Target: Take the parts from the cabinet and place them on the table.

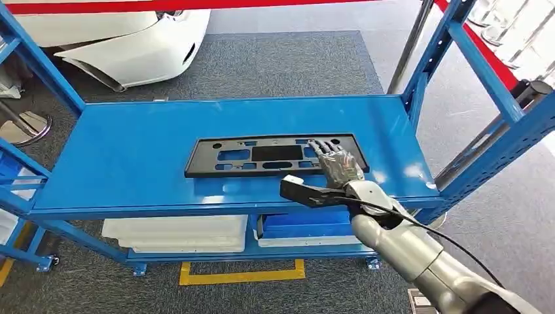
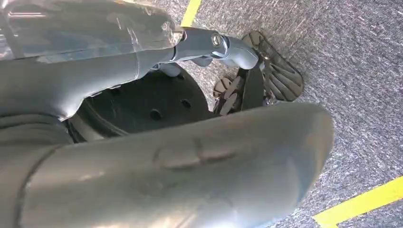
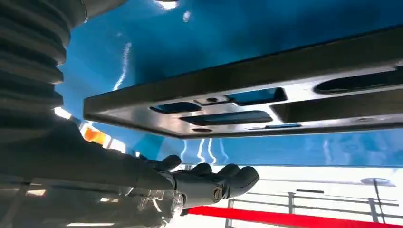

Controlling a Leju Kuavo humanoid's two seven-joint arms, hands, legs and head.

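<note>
On the shelf: you have a long black plastic part (image 1: 275, 156), a flat plate with cut-out slots, lying flat on the blue top shelf (image 1: 131, 163) of the cabinet (image 1: 458, 39), nearer the shelf's right half and front edge.
Right hand: your right hand (image 1: 337, 162) reaches in over the front edge and lies over the right end of the black part, fingers (image 1: 322, 148) stretched forward and apart. From the head view it looks laid on the part; you cannot tell whether it truly touches.
Right wrist view: the same hand (image 3: 199, 183) shows with fingers extended side by side and nothing between them, the part (image 3: 266, 102) close by, a gap of blue shelf showing between the two.
Right arm: the silver forearm (image 1: 419, 255) comes up from the lower right, with a black cable along it.
Left hand: you cannot tell how it stands; the left wrist view looks down past grey covers at grey carpet (image 2: 361, 85) and yellow floor tape (image 2: 361, 204).
Lower shelf: white trays (image 1: 177, 234) sit below on the left, a blue bin (image 1: 307, 222) in a white tray on the right.
Floor: grey carpet with a yellow marking (image 1: 242, 273) under the cabinet's front.
Behind the cabinet: a white car body panel (image 1: 131, 39) lies on the floor, and a red bar (image 1: 163, 5) crosses the far edge.
</note>
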